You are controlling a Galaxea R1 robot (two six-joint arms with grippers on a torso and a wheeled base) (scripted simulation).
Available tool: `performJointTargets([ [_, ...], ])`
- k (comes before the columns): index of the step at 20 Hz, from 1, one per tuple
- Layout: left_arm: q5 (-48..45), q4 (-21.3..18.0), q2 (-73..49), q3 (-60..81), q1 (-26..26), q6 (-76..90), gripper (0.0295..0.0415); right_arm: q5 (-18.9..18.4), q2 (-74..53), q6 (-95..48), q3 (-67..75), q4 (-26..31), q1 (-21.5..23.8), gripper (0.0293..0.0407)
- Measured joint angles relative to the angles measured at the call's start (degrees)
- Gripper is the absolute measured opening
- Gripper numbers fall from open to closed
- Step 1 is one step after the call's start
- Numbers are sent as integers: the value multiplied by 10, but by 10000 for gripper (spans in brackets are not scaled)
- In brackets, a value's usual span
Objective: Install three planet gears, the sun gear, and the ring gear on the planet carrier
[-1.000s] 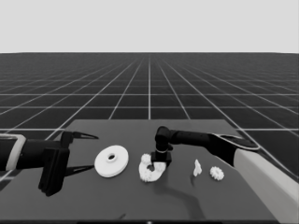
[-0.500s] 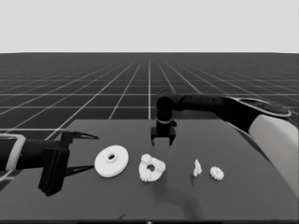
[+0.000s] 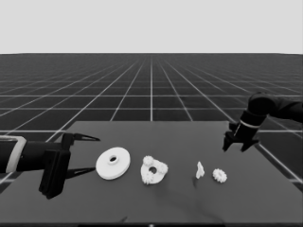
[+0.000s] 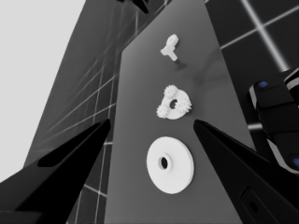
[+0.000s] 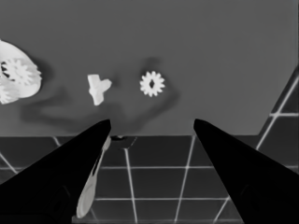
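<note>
larger round part (image 3: 113, 163): sits untouched beside the parked left gripper (image 3: 81, 153), fingers spread.
smaller round part (image 3: 153, 170): mid-table, three gears on it.
loose gear (image 3: 219, 175): right end, beside thin white piece (image 3: 200, 170).
right gripper (image 3: 240, 146): above, empty, spread; I'd center on that gear first.

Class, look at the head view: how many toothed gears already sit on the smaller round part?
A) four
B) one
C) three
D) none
C: three gears sit on the smaller round part, while a fourth gear lies alone on the table beside the thin white piece.
</note>
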Motion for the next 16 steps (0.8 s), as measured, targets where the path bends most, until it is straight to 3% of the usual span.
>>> performJointTargets([
  [1, 0, 0, 0, 0, 0, 0, 385, 0, 0, -2, -2, 0, 0, 385],
  [2, 0, 0, 0, 0, 0, 0, 385, 70, -5, -2, 7, -81, -90, 385],
  [3, 0, 0, 0, 0, 0, 0, 385, 113, 4, -6, -12, -130, -165, 385],
  [4, 0, 0, 0, 0, 0, 0, 385, 138, 18, -12, -37, -156, -206, 385],
  [6, 0, 0, 0, 0, 0, 0, 385, 163, 35, -20, -70, -176, -239, 385],
  [11, 0, 0, 0, 0, 0, 0, 385, 175, 45, -25, -89, -184, -253, 385],
  [13, 0, 0, 0, 0, 0, 0, 385, 176, 46, -25, -90, -184, -253, 314],
  [16, 0, 0, 0, 0, 0, 0, 385, 176, 46, -25, -90, -184, -253, 310],
])
